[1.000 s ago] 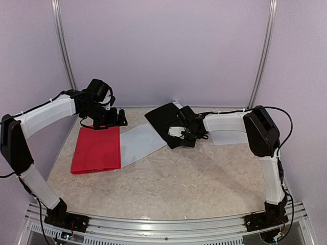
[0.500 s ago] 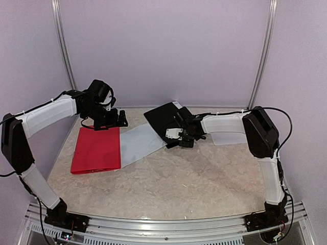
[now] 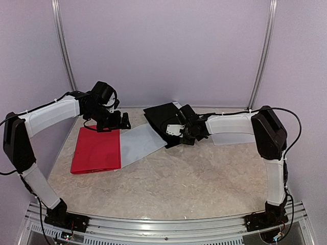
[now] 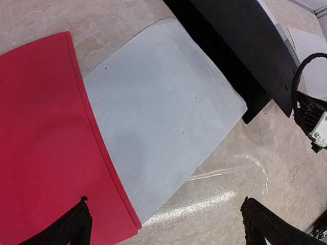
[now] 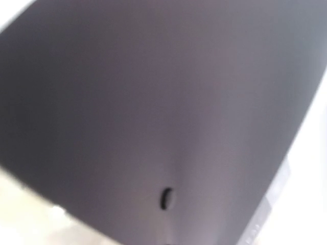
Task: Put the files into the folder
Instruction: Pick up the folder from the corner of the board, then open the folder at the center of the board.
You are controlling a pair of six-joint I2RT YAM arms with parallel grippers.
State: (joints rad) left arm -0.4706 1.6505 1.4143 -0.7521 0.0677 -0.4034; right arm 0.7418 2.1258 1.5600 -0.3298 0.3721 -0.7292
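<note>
A black folder (image 3: 162,118) lies at the back middle of the table; in the left wrist view it (image 4: 245,46) crosses the top. My right gripper (image 3: 172,139) is at its near edge and shut on the cover, which fills the blurred right wrist view (image 5: 153,102) and hides the fingers. One white file sheet (image 3: 139,143) lies between the black folder and a red folder (image 3: 97,150), its left edge tucked under the red one (image 4: 46,143). My left gripper (image 3: 122,121) hovers open over that sheet (image 4: 158,102), nothing between its fingers (image 4: 166,217).
Another white sheet (image 3: 225,137) lies under my right forearm, also seen at the top right of the left wrist view (image 4: 306,46). Marble-patterned tabletop (image 3: 173,178) stretches in front of the folders. Purple walls close in the back and sides.
My right gripper has gone from half open to shut at the black folder's near edge and shifted a little left. The left gripper has drifted slightly right, still open.
</note>
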